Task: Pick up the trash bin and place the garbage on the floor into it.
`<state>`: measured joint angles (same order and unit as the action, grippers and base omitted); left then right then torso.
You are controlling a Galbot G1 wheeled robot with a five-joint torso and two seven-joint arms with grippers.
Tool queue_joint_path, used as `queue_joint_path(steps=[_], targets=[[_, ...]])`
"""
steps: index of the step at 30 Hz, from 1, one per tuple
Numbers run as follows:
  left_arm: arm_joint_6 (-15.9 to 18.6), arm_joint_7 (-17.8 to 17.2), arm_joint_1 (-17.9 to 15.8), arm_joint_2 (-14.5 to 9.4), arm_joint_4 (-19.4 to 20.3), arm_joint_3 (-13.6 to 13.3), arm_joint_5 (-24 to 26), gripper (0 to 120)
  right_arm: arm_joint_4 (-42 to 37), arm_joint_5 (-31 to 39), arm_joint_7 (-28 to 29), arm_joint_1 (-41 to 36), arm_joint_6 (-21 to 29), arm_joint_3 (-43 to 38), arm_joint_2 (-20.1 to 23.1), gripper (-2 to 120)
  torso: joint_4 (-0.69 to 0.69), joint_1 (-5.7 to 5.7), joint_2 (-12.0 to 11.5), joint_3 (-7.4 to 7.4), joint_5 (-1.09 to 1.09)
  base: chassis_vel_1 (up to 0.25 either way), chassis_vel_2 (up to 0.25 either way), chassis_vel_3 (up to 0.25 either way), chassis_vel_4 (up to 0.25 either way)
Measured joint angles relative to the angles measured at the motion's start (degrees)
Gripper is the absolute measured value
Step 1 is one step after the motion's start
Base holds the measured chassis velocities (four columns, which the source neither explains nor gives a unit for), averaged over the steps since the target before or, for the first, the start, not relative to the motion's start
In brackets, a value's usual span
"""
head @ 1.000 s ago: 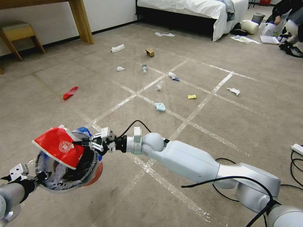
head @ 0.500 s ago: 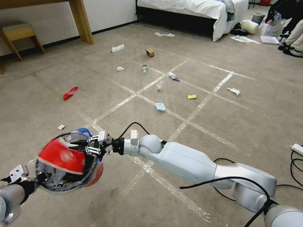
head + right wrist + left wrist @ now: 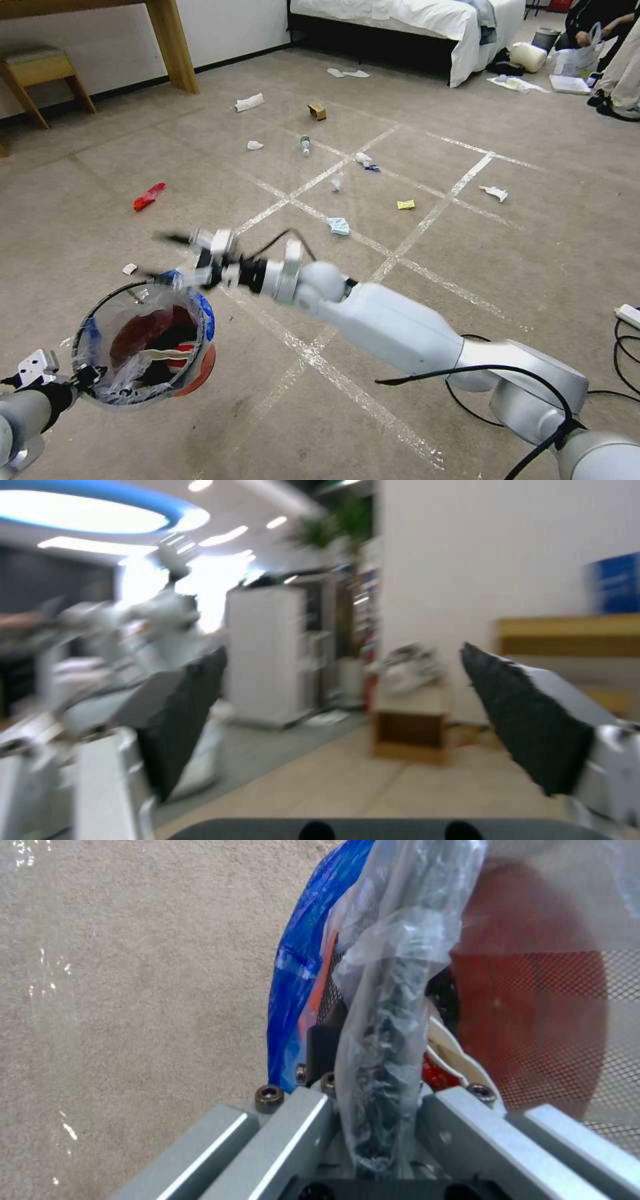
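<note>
My left gripper [image 3: 85, 375], at the lower left of the frame, is clamped on the rim of the trash bin [image 3: 143, 343], which holds the red-white paper bowl [image 3: 160, 337]. My right gripper [image 3: 167, 257] hangs just above the bin, fingers spread apart and holding nothing. A red wrapper [image 3: 148, 196] lies on the floor [image 3: 533, 227] at upper left.

Mock bedroom set up as test space. Bed with white sheet [image 3: 427, 20] against far wall, dark base under it. Light wooden stool [image 3: 37, 73] beside thick leg of wooden worktop [image 3: 172, 43]. Beige-brown short carpet [image 3: 100, 220] gridded with shiny clear tape lines [image 3: 427, 220], not homelike. White power strip with black cables [image 3: 627, 313] on carpet at edge.
</note>
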<state>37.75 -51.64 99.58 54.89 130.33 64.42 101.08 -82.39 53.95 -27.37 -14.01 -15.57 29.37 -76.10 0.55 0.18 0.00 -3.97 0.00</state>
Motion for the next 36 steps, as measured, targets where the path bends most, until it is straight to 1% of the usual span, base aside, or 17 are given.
queue_joint_path(steps=[1, 3, 4, 5, 7, 8, 12, 14, 15, 18, 20, 23, 25, 29, 30, 34, 36], targets=[[0.00, 0.00, 0.00, 0.00, 0.00, 0.00, 0.00, 0, 0.00, 0.00, 0.00, 0.00, 0.00, 0.00, 0.00, 93, 0.00, 0.00, 0.00, 0.00, 0.00, 0.000, 0.000, 0.000, 0.000], [0.00, -0.12, 0.07, 0.00, 0.00, 0.10, 0.18, 0, -0.91, -0.01, 3.47, -1.18, 0.39, -4.02, 0.99, 98, 0.00, 0.00, 0.00, 0.00, 0.00, 0.000, 0.000, 0.000, 0.000], [0.00, -0.23, 0.07, 0.09, 0.01, 0.16, 0.36, 0, -1.50, -0.28, 7.14, -2.70, 0.70, -6.82, 1.90, 99, 0.00, 0.00, 0.00, 0.00, 0.00, 0.000, 0.000, 0.000, 0.000], [0.00, -0.23, 0.07, 0.09, 0.01, 0.16, 0.36, 0, -1.50, -0.28, 7.14, -2.70, 0.70, -6.82, 1.90, 99, 0.00, 0.00, 0.00, 0.00, 0.00, 0.000, 0.000, 0.000, 0.000], [0.00, -0.47, 0.48, 0.65, 0.51, 0.74, 0.79, 0, -2.22, -2.48, 13.57, -6.31, 0.71, -11.04, 3.36, 100, 0.02, 0.00, 0.00, 0.00, 0.01, 0.000, 0.000, 0.000, 0.000], [0.00, -0.47, 0.48, 0.65, 0.51, 0.74, 0.79, 0, -2.22, -2.48, 13.57, -6.31, 0.71, -11.04, 3.36, 100, 0.02, 0.00, 0.00, 0.00, 0.01, 0.000, 0.000, 0.000, 0.000], [0.00, -0.94, 0.81, 1.52, 1.50, 1.13, 1.01, 0, -3.44, -9.34, 19.12, -12.91, -1.36, -16.61, 5.22, 100, 0.00, 0.00, 0.00, 0.00, 0.02, 0.000, 0.000, 0.000, 0.000], [0.00, -1.00, 0.71, 1.56, 1.55, 1.07, 1.03, 0, -3.91, -10.14, 20.11, -13.88, -1.87, -17.37, 5.60, 100, -0.01, 0.00, 0.00, 0.00, 0.02, 0.000, 0.000, 0.000, 0.000], [0.00, -1.10, 0.52, 1.70, 1.61, 0.73, 1.06, 0, -5.74, -13.19, 23.24, -17.03, -3.49, -20.11, 6.82, 100, 0.01, 0.00, 0.00, 0.00, 0.02, 0.000, 0.000, 0.000, 0.000], [0.00, -1.09, 0.56, 1.73, 1.61, 0.59, 1.06, 0, -6.69, -14.47, 24.27, -18.33, -3.98, -21.45, 7.32, 100, 0.01, 0.00, 0.00, 0.00, 0.02, 0.000, 0.000, 0.000, 0.000], [0.00, -0.80, 0.77, 1.78, 1.67, 0.40, 0.79, 0, -11.01, -18.74, 26.00, -24.96, -5.09, -28.25, 9.28, 100, 0.00, 0.00, 0.00, 0.00, 0.01, 0.000, 0.000, 0.000, 0.000], [0.00, -0.74, 0.76, 1.80, 1.79, 0.39, 0.73, 0, -12.36, -19.91, 26.05, -27.84, -5.41, -30.66, 9.87, 100, -0.01, -0.01, 0.00, 0.01, 0.01, 0.000, 0.000, 0.000, 0.000], [0.05, -0.49, 0.81, 2.05, 2.28, 0.22, 0.25, 0, -15.83, -22.53, 25.23, -36.75, -6.55, -37.66, 11.47, 100, 0.02, 0.00, 0.00, 0.01, 0.04, 0.000, 0.000, 0.000, 0.000], [0.14, -0.31, 1.04, 2.46, 2.58, 0.10, -0.13, 0, -18.47, -23.73, 24.48, -42.13, -7.60, -42.59, 12.86, 100, 0.02, 0.00, 0.00, 0.01, 0.01, 0.000, 0.000, 0.000, 0.000], [0.21, -0.13, 1.12, 2.96, 2.80, -0.11, -0.70, 0, -20.80, -25.09, 24.02, -46.65, -8.54, -47.18, 13.56, 100, 0.01, 0.00, 0.00, 0.01, 0.02, 0.000, 0.000, 0.000, 0.000], [0.30, 0.03, 1.16, 3.58, 3.20, -0.71, -1.47, 0, -23.27, -26.27, 23.56, -51.95, -9.51, -52.06, 13.18, 100, 0.00, 0.00, 0.00, 0.01, 0.00, 0.000, 0.000, 0.000, 0.000], [0.39, 0.39, 1.15, 4.02, 3.67, -1.20, -2.25, 0, -25.47, -27.20, 23.04, -57.67, -10.49, -56.55, 11.01, 100, 0.01, -0.01, 0.00, 0.01, 0.01, 0.000, 0.000, 0.000, 0.000]])
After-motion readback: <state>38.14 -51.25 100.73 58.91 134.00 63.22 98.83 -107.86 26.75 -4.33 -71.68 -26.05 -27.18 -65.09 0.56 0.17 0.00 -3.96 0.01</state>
